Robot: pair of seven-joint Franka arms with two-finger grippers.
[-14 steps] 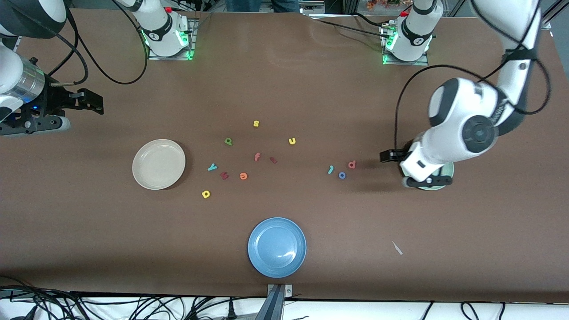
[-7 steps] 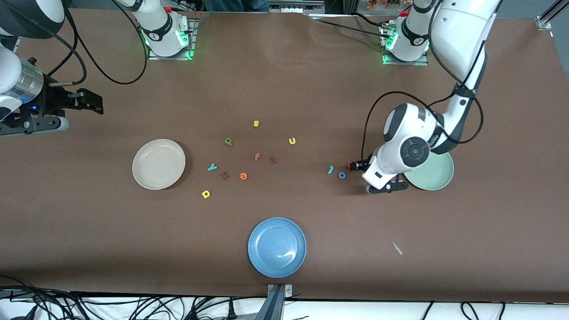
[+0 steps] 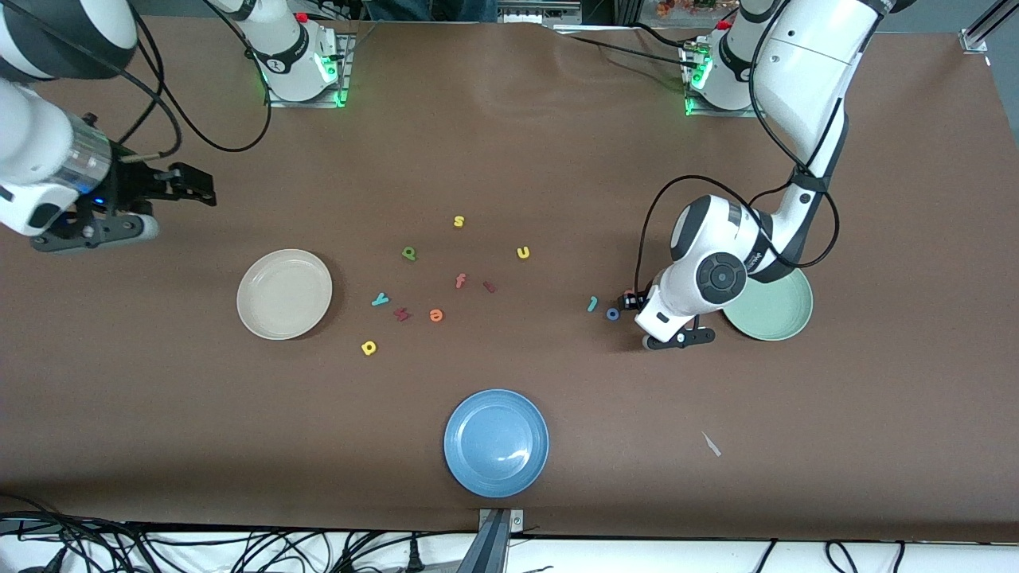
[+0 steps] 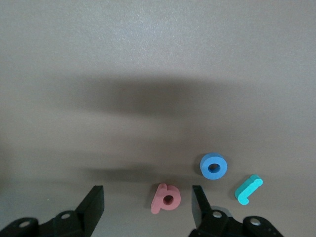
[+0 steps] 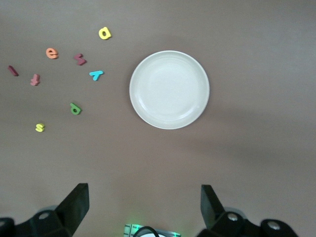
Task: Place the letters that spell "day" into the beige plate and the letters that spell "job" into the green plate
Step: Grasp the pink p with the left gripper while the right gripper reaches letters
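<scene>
Having moved off the green plate (image 3: 776, 306), left gripper (image 4: 147, 200) narrowing open fingers around salmon-red letter (image 4: 166, 198); right gripper (image 5: 143, 202) moving, wide open, above table.

Brown table (image 3: 509, 143) — beige plate (image 3: 284, 294), green plate (image 3: 776, 314), blue plate (image 3: 496, 442) — black claws.

Robot lab (bolted arm bases (image 3: 302, 68), cables (image 3: 199, 549))

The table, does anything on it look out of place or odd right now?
One thing: a small pale scrap lies on the brown table, nearer the front camera than the green plate and apart from the foam letters. It looks like stray debris. Nothing looks spilled or damaged.
</scene>
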